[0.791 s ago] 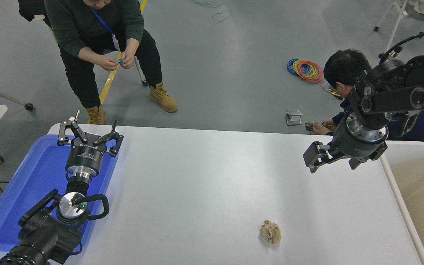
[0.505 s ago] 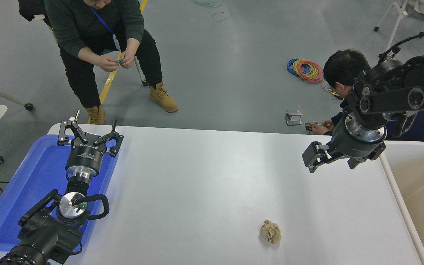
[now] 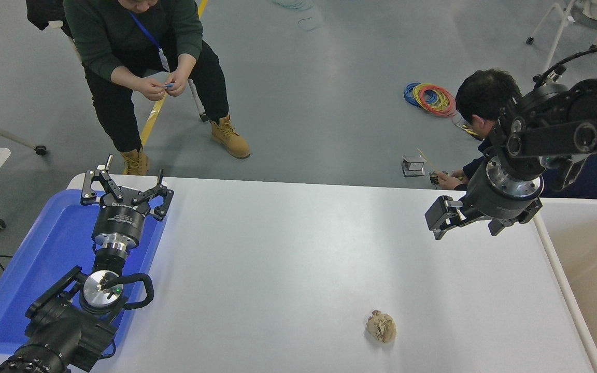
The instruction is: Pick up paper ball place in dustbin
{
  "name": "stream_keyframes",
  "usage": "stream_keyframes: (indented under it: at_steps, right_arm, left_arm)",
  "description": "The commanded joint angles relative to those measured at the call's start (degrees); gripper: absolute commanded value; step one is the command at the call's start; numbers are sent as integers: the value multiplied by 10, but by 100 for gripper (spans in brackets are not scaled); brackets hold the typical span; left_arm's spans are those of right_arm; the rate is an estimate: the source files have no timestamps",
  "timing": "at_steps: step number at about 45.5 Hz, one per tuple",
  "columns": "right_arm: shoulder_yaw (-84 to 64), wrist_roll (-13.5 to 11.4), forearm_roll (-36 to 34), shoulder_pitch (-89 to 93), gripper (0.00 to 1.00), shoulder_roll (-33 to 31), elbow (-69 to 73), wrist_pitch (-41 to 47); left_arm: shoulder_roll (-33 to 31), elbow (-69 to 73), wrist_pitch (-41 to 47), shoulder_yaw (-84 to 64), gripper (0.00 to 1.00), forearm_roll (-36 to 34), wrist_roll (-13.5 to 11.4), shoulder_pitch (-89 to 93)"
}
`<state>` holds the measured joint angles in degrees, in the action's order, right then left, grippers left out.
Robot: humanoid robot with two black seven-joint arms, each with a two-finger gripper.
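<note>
paper ball point(image 3: 381, 327) lies alone on table point(image 3: 298, 248); right pincer point(image 3: 446, 220) well apart, grip unreadable

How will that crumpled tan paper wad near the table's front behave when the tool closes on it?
The crumpled tan-brown paper ball looks light and soft, so it will probably squash rather than resist. Its lumpy, creased surface should give grip, not slip. Lying loose on the smooth white table, it may skid or roll if nudged off-centre.

Left pincer point(image 3: 125, 190) spread, right pincer point(image 3: 441, 223) raised.
</note>
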<state>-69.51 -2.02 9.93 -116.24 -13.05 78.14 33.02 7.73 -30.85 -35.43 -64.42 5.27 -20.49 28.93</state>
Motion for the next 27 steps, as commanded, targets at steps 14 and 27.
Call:
stream_keyframes:
  at_steps: [14,27]
  right_arm:
    - [24,0,-1,36,100,1,-44,-1]
    - [39,0,-9,29,100,0,-58,-2]
  left_arm:
    - [0,0,0,0,100,0,0,0]
    - [0,0,0,0,100,0,0,0]
